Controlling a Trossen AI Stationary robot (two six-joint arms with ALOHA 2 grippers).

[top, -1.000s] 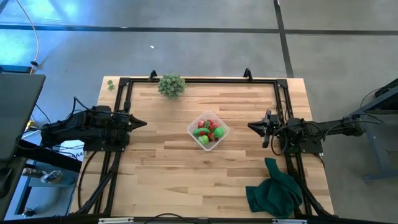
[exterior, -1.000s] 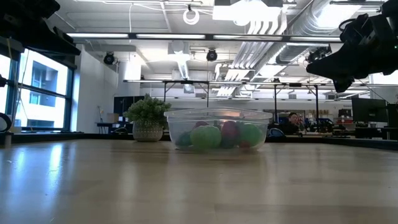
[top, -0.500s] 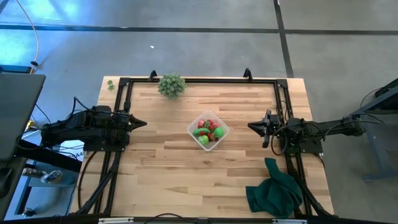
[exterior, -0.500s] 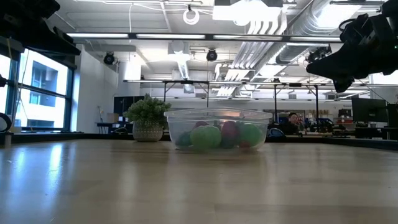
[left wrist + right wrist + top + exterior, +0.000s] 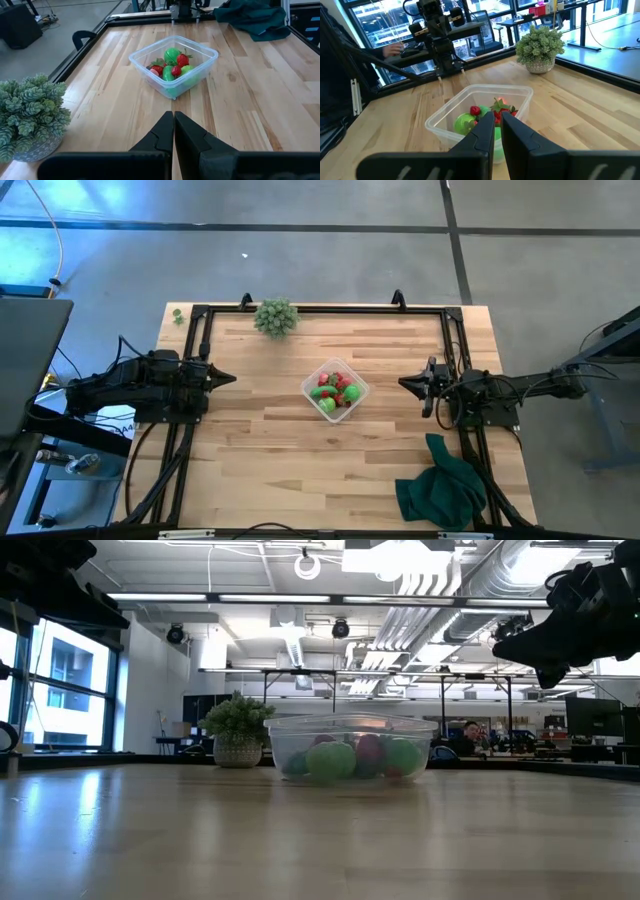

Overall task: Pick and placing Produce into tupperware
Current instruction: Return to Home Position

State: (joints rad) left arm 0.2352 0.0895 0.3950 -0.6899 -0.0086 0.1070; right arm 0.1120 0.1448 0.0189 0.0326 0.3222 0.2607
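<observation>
The clear squarish tupperware (image 5: 335, 390) stands on its base at the table's middle, also seen in the low view (image 5: 352, 748) and both wrist views (image 5: 173, 64) (image 5: 479, 121). Red and bright green produce (image 5: 334, 391) (image 5: 171, 66) lies inside it. My left gripper (image 5: 230, 378) (image 5: 173, 119) hovers shut near the table's left edge, its tips aimed at the container. My right gripper (image 5: 404, 384) (image 5: 498, 118) hovers shut near the right edge, also aimed at it. Neither holds anything.
A pale green bushy clump in a small pot (image 5: 275, 316) (image 5: 30, 112) stands by the far edge. A dark green cloth (image 5: 442, 486) lies bunched at the near right corner. A black rail frame (image 5: 320, 309) borders the table. A person's hand (image 5: 395, 48) shows beyond the left arm.
</observation>
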